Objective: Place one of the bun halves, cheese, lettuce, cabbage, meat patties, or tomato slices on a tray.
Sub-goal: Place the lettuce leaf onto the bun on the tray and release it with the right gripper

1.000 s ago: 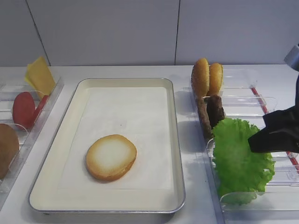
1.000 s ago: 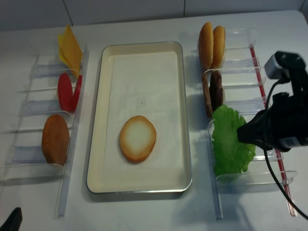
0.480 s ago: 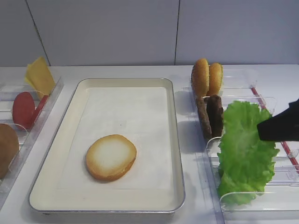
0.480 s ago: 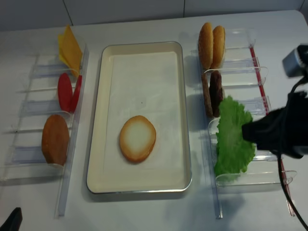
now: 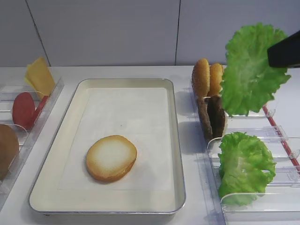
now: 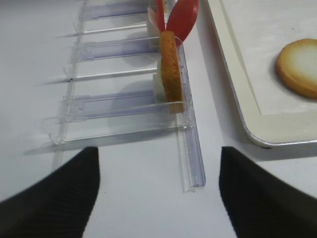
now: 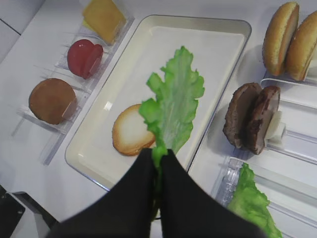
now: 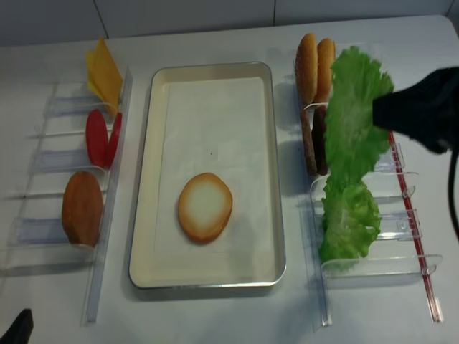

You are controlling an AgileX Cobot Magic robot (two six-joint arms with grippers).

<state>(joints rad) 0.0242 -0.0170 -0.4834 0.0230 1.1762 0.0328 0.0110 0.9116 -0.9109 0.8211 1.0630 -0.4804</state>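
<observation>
The black right gripper [image 7: 157, 161], pinched shut on the stem edge of a frilly green lettuce leaf [image 5: 251, 70], has risen from low over the clear plastic lettuce bin [image 8: 373, 269] to well above it. The leaf, a second ago lying in that bin with the gripper, now hangs free from the closed jaws, clear of the bin. Beneath the gripper a second ruffled green lettuce leaf [image 5: 243, 166] has come into sight, left behind in the bin.
</observation>
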